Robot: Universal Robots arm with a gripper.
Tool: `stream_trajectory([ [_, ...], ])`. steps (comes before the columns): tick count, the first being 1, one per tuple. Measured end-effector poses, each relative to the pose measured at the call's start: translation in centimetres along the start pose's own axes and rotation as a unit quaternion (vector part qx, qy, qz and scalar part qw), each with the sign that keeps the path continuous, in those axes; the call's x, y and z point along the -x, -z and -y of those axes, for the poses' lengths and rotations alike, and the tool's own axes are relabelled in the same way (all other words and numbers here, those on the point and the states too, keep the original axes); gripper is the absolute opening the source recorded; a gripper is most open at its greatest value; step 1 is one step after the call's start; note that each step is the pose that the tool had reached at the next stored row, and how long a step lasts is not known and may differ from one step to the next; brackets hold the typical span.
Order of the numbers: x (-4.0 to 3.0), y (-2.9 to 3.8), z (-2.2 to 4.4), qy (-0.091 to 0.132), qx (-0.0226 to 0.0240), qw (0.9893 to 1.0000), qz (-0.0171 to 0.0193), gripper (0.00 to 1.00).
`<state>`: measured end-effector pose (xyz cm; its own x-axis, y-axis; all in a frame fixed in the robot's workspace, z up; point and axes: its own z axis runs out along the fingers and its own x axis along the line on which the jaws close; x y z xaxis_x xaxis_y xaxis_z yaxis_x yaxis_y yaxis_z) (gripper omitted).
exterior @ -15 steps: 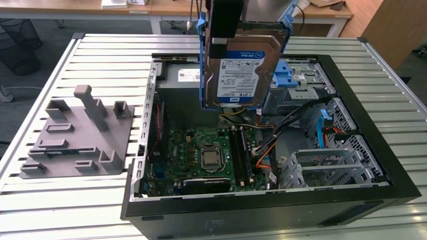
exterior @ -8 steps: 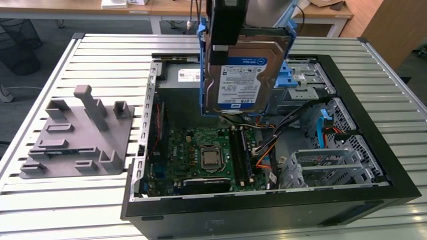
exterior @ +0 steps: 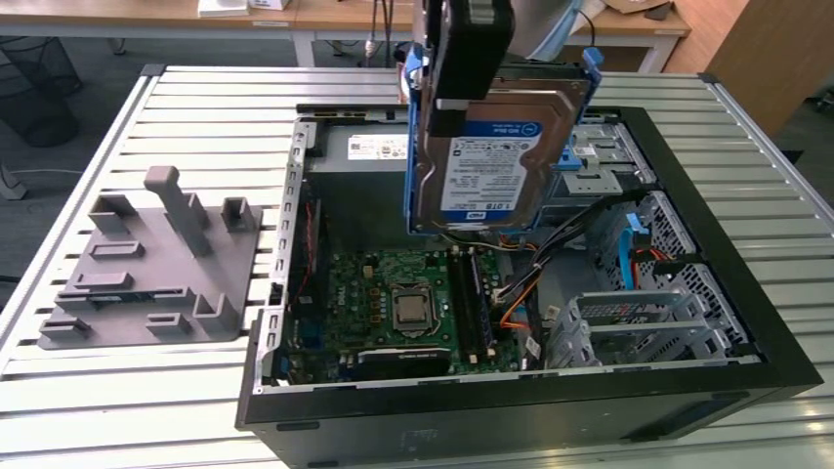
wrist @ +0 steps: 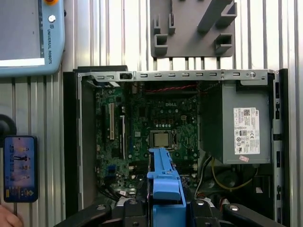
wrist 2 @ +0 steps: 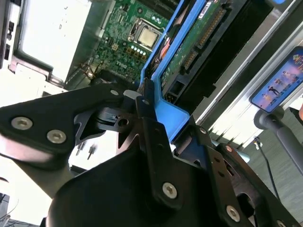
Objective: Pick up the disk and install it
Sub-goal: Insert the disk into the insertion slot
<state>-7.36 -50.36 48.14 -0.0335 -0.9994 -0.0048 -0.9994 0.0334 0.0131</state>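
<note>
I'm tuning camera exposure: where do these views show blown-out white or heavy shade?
Second wrist view: the power supply and table wash out to white, while the tool gripping the disk sits dark. First wrist view: even light, shade inside the computer case. Exterior view: even, no glare on the disk's label.

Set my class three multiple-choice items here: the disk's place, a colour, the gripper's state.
1. Where is the disk? A on a shelf; B in the air over the open computer case; C in a person's hand.
2. What colour is the frame round its edges? A blue; B red; C yellow.
3. The gripper is: A open and empty; B shut on a cable; C shut on the disk.
Key: 1 B, the exterior view shows it above the motherboard; 2 A, blue in both wrist views; 3 C, it clamps the frame's end in the second wrist view.
</note>
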Motion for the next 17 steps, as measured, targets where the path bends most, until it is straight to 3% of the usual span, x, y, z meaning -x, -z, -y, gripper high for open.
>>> stream_trajectory([
  [2, -0.04, -0.05, 0.70, 0.000, -0.0001, 1.0000, 0.0001, 0.37],
  [4, -0.32, -0.07, 0.87, 0.000, 0.0000, 1.0000, 0.0000, 0.37],
  [13, -3.70, -0.42, 1.00, 0.000, 0.0000, 1.0000, 0.0001, 0.37],
  [17, -4.18, -0.51, 1.28, 0.000, -0.0001, 1.0000, -0.0001, 0.37],
])
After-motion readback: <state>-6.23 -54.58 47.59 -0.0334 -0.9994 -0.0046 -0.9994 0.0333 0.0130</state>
